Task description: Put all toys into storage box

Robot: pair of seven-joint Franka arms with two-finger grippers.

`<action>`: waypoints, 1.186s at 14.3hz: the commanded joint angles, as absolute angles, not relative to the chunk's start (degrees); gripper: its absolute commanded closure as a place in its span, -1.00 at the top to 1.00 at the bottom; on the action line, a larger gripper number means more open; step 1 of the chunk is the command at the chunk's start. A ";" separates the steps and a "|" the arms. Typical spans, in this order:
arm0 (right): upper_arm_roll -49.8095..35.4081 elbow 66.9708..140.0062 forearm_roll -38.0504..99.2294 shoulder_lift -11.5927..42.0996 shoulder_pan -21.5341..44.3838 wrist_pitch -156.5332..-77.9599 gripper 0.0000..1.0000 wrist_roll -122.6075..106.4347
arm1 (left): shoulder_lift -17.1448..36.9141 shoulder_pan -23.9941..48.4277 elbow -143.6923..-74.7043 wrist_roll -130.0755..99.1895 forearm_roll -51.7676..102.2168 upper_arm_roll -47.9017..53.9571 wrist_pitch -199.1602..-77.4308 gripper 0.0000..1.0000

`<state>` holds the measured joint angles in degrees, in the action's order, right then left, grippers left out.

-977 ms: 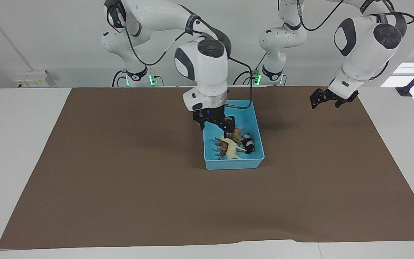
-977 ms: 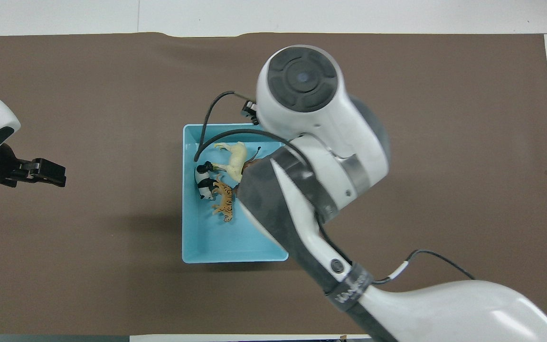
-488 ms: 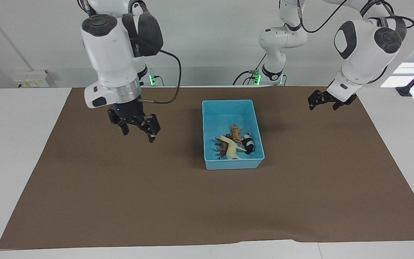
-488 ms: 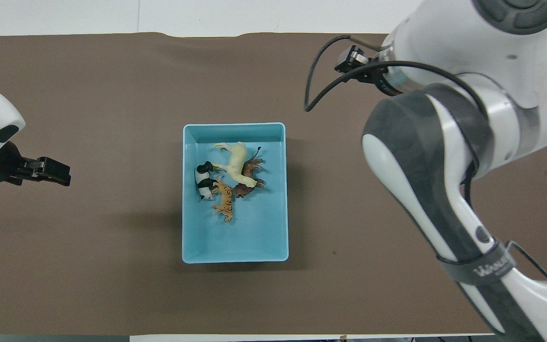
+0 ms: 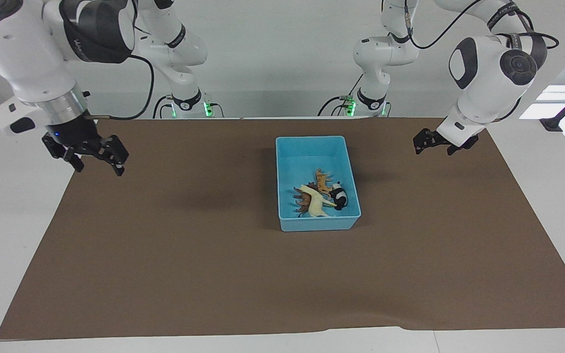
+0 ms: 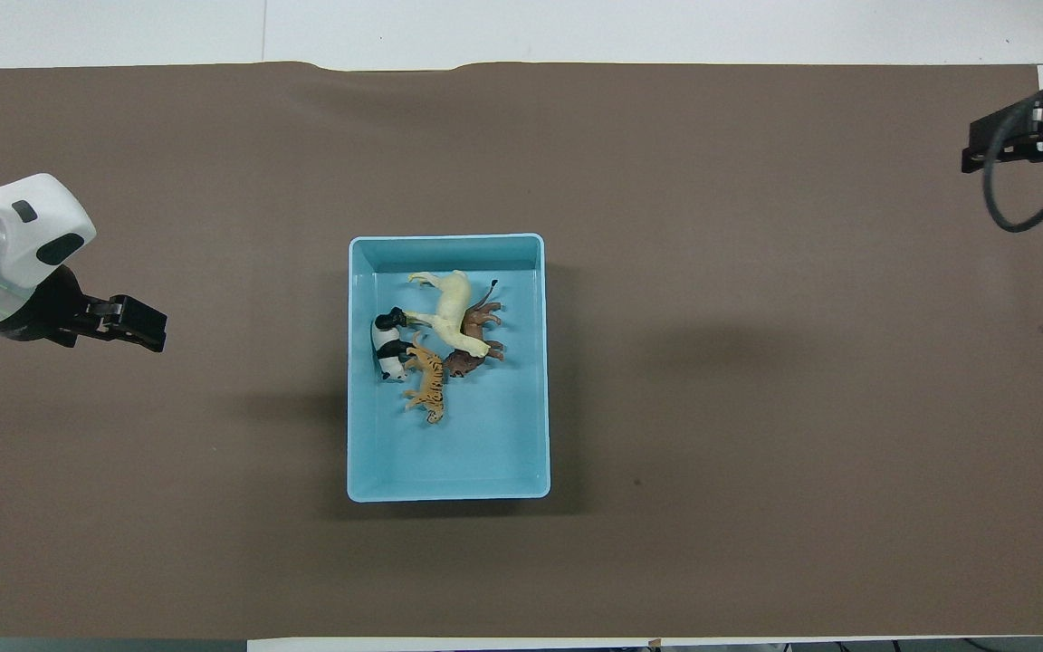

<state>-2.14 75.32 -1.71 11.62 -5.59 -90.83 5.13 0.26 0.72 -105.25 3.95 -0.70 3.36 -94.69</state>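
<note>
The light-blue storage box (image 5: 312, 147) stands mid-mat; it also shows in the overhead view (image 6: 476, 453). All the toys lie inside it in a cluster: orange tiger (image 6: 429, 385), cream horse (image 6: 449, 303), brown lion (image 6: 478, 340), panda (image 6: 387, 351). The horse (image 5: 314, 202) lies across the lion. My right gripper (image 5: 97, 166) is open and empty, up over the mat's edge at the right arm's end. My left gripper (image 5: 432, 146) is open and empty, over the mat at the left arm's end, also in the overhead view (image 6: 137, 323).
A brown mat (image 5: 189, 255) covers most of the white table (image 5: 12, 206). In the overhead view only a dark wrist fitting with a cable (image 6: 1019, 140) of the right arm shows at the edge.
My right gripper has risen from above the box and swung away to the right arm's end of the table, empty. The left gripper has shifted slightly toward the box. The toys have not moved.
</note>
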 commanded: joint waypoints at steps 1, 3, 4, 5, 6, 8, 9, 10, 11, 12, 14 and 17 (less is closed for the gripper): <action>-1.94 77.95 -1.15 5.99 -7.56 -84.84 1.00 2.21 | 0.26 1.93 -104.68 4.48 0.09 2.11 -94.39 1.00; -0.01 79.97 -0.79 3.00 -6.42 -80.79 1.00 1.05 | 0.09 1.41 -104.68 4.57 0.09 2.11 -94.57 1.00; 1.13 82.24 -0.70 1.51 -5.11 -81.12 1.00 0.88 | 0.09 1.41 -104.68 4.57 0.09 2.11 -94.66 1.00; 3.23 84.79 0.08 -0.25 -3.71 -81.82 1.00 0.62 | 0.09 1.41 -104.68 4.40 0.09 2.11 -94.66 1.00; 5.43 87.34 1.04 -1.83 -1.60 -82.96 1.00 0.70 | 0.17 1.41 -104.68 4.31 0.09 2.11 -95.44 1.00; 6.33 89.38 1.06 -2.55 -1.05 -84.81 1.00 0.62 | 0.18 1.32 -104.68 4.13 0.09 2.11 -97.55 1.00; 6.33 89.21 1.32 -2.20 -1.58 -85.51 1.00 0.79 | 0.09 1.32 -104.68 4.13 0.09 2.11 -97.47 1.00; 6.33 89.03 1.41 -2.20 -2.19 -85.69 1.00 0.53 | 0.09 1.32 -104.68 4.22 0.09 2.11 -97.56 1.00; 6.42 88.69 2.62 -2.11 -2.28 -85.69 1.00 0.61 | 0.09 1.32 -104.59 4.22 0.09 2.11 -97.56 1.00; 6.42 88.68 2.90 -2.02 -2.29 -86.13 1.00 0.88 | 0.00 1.32 -104.33 4.22 0.09 2.20 -97.47 1.00; 6.50 88.68 2.11 -2.02 -2.29 -86.74 1.00 0.62 | -0.09 1.32 -104.06 4.22 0.09 2.28 -97.29 1.00; 6.42 88.68 -0.17 -1.93 -1.67 -88.24 1.00 0.70 | -0.70 1.32 -103.89 4.13 0.09 2.20 -97.47 1.00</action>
